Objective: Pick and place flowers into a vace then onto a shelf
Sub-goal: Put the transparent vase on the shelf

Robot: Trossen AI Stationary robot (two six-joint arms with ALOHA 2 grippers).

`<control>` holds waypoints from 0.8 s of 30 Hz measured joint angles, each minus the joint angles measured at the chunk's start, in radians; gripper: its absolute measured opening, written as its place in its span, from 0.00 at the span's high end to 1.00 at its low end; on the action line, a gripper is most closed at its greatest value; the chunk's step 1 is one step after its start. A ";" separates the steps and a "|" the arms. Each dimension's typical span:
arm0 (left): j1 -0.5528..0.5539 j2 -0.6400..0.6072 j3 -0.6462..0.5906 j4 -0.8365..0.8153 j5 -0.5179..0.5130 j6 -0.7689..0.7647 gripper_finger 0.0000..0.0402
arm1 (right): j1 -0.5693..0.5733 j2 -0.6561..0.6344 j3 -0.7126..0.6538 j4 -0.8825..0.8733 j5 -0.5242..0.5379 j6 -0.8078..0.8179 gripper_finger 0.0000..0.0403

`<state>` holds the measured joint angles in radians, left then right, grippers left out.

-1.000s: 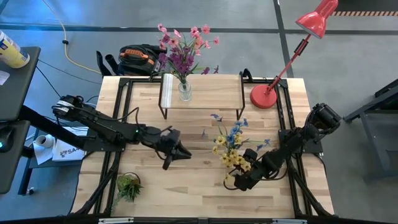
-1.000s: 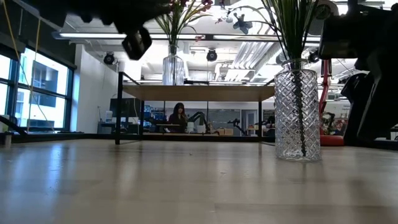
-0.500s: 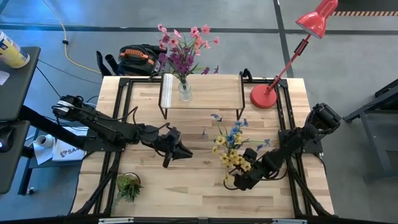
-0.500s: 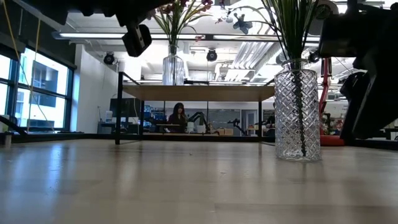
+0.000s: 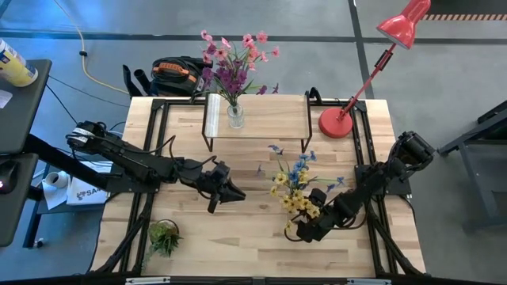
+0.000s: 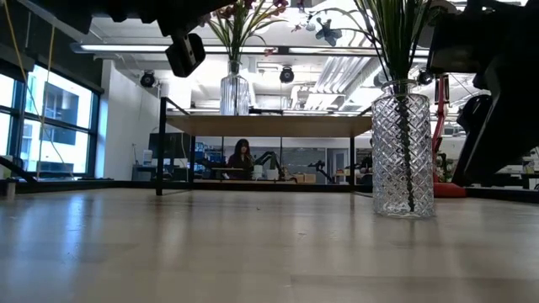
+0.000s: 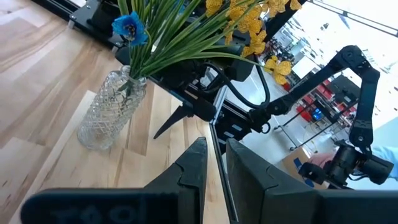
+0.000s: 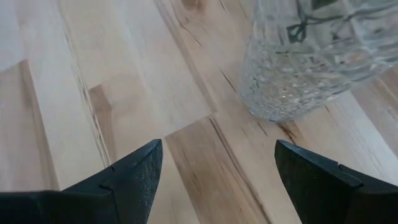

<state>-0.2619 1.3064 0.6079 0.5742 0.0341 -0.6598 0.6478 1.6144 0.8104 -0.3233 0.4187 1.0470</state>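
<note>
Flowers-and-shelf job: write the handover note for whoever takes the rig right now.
Left tool: shut, empty, hovering over mid-table.
Right tool: open, empty, low at the table beside the glass vase with the blue and yellow flowers; not touching it.
Pink and purple flowers: in their own vase, standing on the shelf at its left end. Done.
Blue and yellow flowers: in their vase, but it stands on the tabletop in front of the shelf.
Left to do: grip that vase, likely with the right tool, and set it on the free part of the shelf.
</note>
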 joint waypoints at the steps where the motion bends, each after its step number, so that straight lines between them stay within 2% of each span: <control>1: 0.000 0.000 0.000 0.000 0.000 0.000 0.76 | 0.000 0.000 0.000 0.000 0.000 0.000 0.25; 13: 0.000 0.000 0.000 -0.001 -0.001 0.000 0.76 | -0.006 0.000 0.000 0.025 0.005 0.031 0.25; 17: 0.000 0.000 0.000 -0.009 -0.002 0.000 0.76 | -0.007 -0.001 0.000 0.004 0.002 0.200 0.25; 24: 0.000 0.000 0.000 -0.063 -0.004 -0.005 0.76 | 0.014 -0.001 -0.001 -0.046 0.067 0.233 0.25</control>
<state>-0.2619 1.3064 0.6075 0.5111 0.0304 -0.6643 0.6620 1.6138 0.8097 -0.3690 0.4858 1.2798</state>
